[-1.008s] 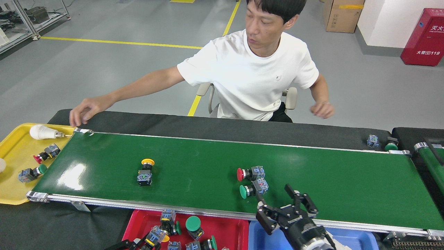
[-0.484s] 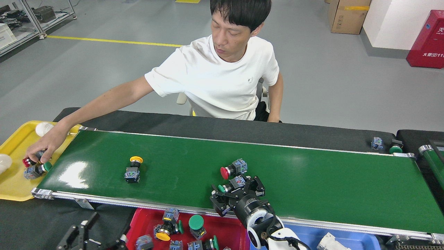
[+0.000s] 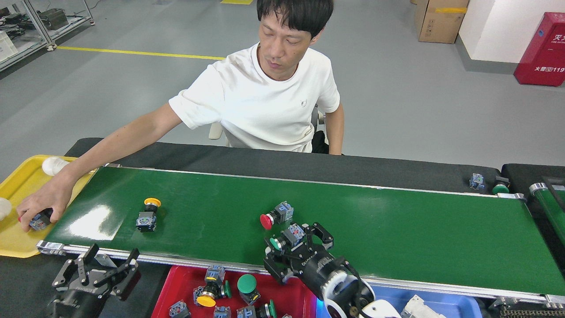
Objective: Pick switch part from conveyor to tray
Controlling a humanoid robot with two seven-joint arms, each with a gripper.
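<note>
The conveyor (image 3: 397,229) fills most of the view, and everything else can be placed off it. Across its far rail sits the person (image 3: 265,101), one hand (image 3: 42,205) reaching into the yellow tray (image 3: 17,240) off the belt's left end. Against the near rail is the red tray (image 3: 282,293), already holding several switch parts.

The right end effector (image 3: 296,249) is on the near half of the belt with its fingers spread around the green switch part (image 3: 284,237); looks like it's bracketing it, not clamped yet. To do this well, the robot should probably centre on the grey body rather than the round cap, close squarely, and stay clear of the red switch part (image 3: 276,215) just beyond. The belt seems to be running, so timing matters.

The left end effector (image 3: 95,276) hovers off the near rail toward the left end, fingers wide, empty.

Versus half a second ago: all parts, including the yellow switch part (image 3: 148,215), have drifted left, the right arm followed, and the left one rose into fuller view.
</note>
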